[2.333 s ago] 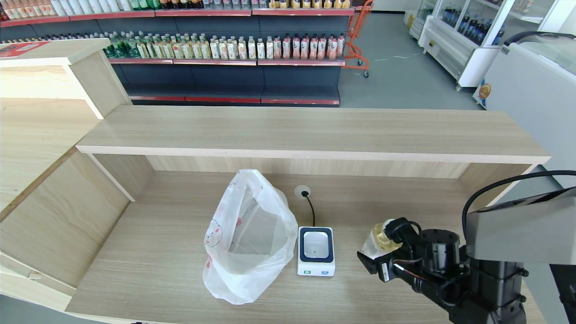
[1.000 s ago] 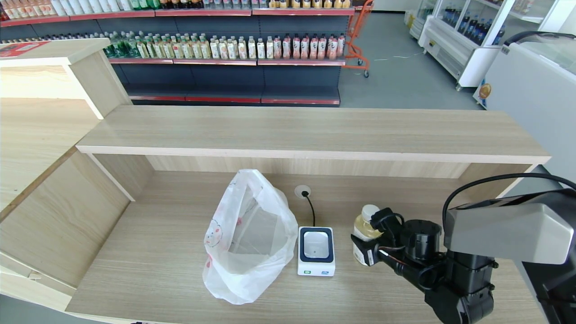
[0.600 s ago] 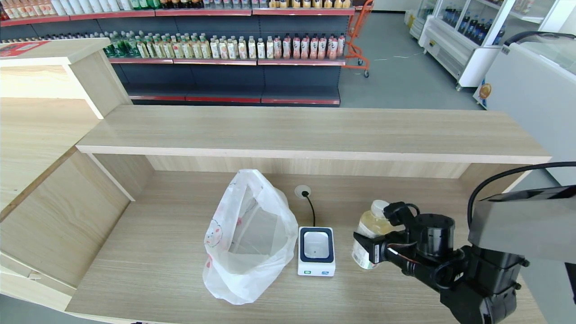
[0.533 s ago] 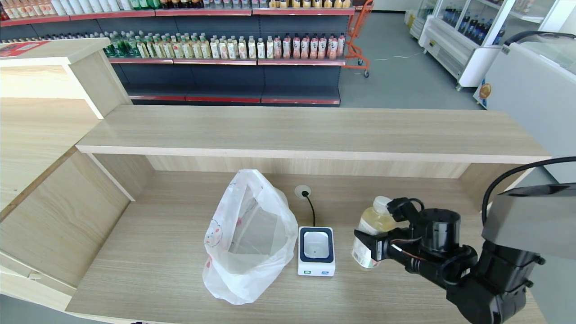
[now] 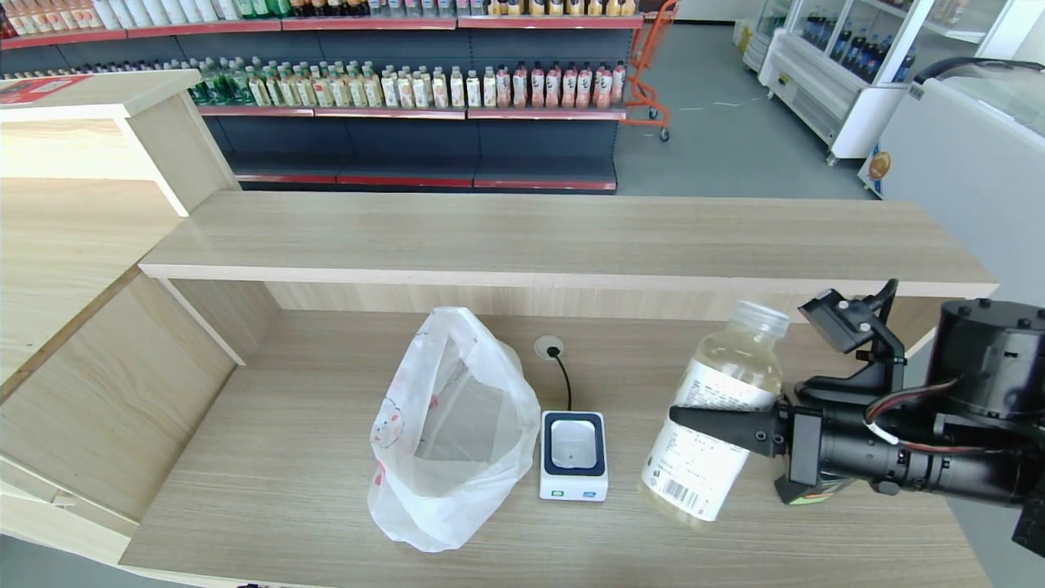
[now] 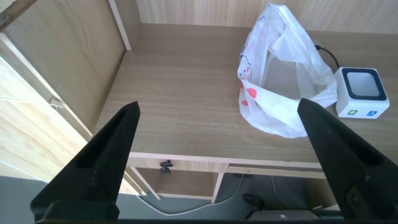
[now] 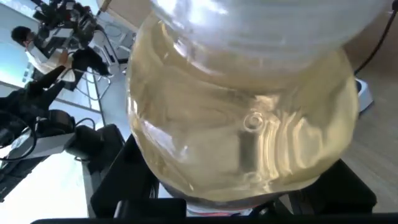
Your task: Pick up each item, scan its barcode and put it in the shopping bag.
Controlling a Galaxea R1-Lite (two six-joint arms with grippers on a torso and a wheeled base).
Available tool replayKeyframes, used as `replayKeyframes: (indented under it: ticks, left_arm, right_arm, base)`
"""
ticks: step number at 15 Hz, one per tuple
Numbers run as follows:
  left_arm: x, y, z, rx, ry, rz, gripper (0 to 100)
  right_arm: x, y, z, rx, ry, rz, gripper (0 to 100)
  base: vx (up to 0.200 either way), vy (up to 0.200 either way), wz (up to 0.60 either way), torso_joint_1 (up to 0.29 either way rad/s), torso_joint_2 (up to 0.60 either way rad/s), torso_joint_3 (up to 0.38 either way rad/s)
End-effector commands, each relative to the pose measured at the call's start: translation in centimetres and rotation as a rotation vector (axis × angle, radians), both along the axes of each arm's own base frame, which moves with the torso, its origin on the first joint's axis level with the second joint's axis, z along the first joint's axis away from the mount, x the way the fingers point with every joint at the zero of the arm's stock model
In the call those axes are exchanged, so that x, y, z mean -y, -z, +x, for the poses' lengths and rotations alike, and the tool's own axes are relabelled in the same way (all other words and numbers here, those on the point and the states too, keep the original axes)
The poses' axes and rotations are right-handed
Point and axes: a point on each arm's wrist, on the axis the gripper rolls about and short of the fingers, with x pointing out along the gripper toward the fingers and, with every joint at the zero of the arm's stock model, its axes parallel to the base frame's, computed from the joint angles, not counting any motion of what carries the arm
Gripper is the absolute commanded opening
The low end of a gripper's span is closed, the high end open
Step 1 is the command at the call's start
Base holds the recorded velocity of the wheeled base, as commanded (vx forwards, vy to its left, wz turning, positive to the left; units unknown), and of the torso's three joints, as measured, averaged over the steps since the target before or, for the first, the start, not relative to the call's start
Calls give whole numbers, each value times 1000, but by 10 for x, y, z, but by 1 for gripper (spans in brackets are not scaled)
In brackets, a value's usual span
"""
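The right hand (image 5: pixel 712 418) holds a bottle (image 5: pixel 700 467) tilted above the bench (image 5: pixel 269 474). Another item lies partly hidden on the bench below the hand, and bare bench surface lies on the hand's near side. On the hand's fingertip side, near the bottle's base, stands the barcode scanner (image 5: pixel 573 454), with its cable (image 5: pixel 563 377) running off toward the back. Past the scanner the shopping bag (image 5: pixel 447 433) stands with its mouth open upward. Beyond the hand, the raised upper ledge (image 5: pixel 563 238) closes off the back. Bare bench lies under the left hand (image 6: pixel 219 107), whose fingers are spread wide, and the bag stands farther on.

Glossy clear plastic bottle (image 5: pixel 695 467), filmy bag (image 5: pixel 445 457), matt wood counter (image 5: pixel 269 482)
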Motion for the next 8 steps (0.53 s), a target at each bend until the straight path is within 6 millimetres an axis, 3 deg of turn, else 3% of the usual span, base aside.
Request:
replayKeyframes:
  ticks: [1, 8]
  left_arm:
    - [0, 0, 0, 1, 0, -1, 100]
    - [0, 0, 0, 1, 0, -1, 100]
  right_arm:
    - [4, -13, -15, 49, -57, 29, 0]
    - [-5, -1, -29, 19, -161, 24, 0]
  base:
    - [0, 0, 0, 0, 0, 0]
    - [0, 0, 0, 0, 0, 0]
